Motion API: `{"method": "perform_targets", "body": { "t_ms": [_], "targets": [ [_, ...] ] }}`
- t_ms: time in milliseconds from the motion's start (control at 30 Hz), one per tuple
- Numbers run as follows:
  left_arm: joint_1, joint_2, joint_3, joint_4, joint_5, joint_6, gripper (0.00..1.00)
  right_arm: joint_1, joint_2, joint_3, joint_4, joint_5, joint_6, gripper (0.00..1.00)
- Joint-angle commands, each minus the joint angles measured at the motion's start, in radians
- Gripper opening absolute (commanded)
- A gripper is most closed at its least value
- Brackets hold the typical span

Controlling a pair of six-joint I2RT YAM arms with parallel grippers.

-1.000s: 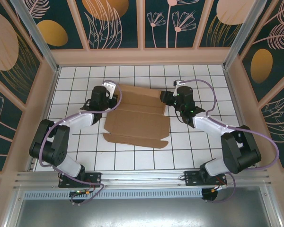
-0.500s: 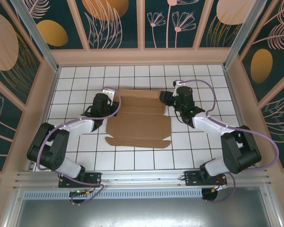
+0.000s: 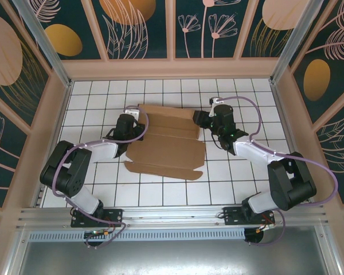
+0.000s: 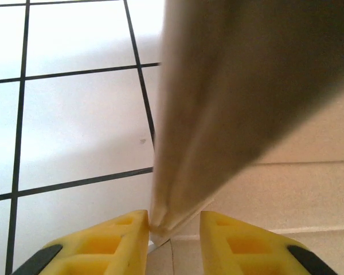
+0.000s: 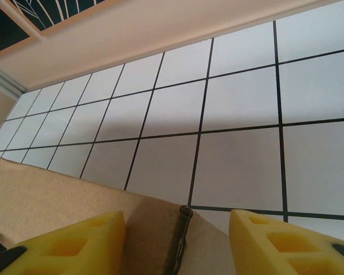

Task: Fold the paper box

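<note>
Two arms: both reach in from the near edge of the table (image 3: pixel 241 91), one to each side of the paper box (image 3: pixel 166 143).
Paper box: brown corrugated cardboard, mostly flat, lying mid-table on the white tiles; its near long edge carries a narrow flap folded along a crease.
Left end effector (image 3: pixel 140 126): at the box's left edge, toward the far corner. In the left wrist view (image 4: pixel 173 220) its yellow fingers (image 4: pixel 120 240) stand slightly parted on either side of a raised flap (image 4: pixel 229 86). The cardboard's lower corner sits against the left finger and clear of the right one, so it is released, not pinching.
Right end effector (image 3: pixel 199 120): at the box's far right corner. In the right wrist view (image 5: pixel 178 220) the fingers (image 5: pixel 275 240) are partly open over the cardboard edge (image 5: pixel 57 195), with bare tiles visible between them; released.
In the way: the raised flap blocks the right half of the left wrist view.
Around: patterned wall panels (image 3: pixel 137 28) enclose the table on three sides; purple cables (image 3: pixel 258 109) loop along both arms; a metal rail (image 3: pixel 172 215) runs along the near edge by the arm bases.
</note>
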Motion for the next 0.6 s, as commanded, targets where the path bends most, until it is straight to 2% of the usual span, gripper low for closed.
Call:
{"method": "perform_targets", "body": {
  "t_ms": [0,200,300,467,567],
  "targets": [
    [-0.009,0.024,0.031,0.038,-0.048,-0.034,0.24,0.003,0.027,-0.025,-0.111,-0.011,-0.003,0.51],
    [-0.032,0.051,0.047,0.082,-0.103,-0.024,0.15,0.003,0.036,-0.028,-0.103,-0.025,0.001,0.51],
    [-0.061,0.033,0.002,0.178,-0.127,0.011,0.12,0.003,0.036,-0.028,-0.101,-0.038,0.003,0.51],
    [-0.072,0.014,-0.090,0.355,-0.131,0.067,0.21,0.000,0.034,-0.027,-0.104,-0.052,0.002,0.51],
    [-0.072,0.026,-0.120,0.434,-0.062,0.128,0.27,-0.001,0.034,-0.028,-0.104,-0.060,0.003,0.51]
  ]
}}
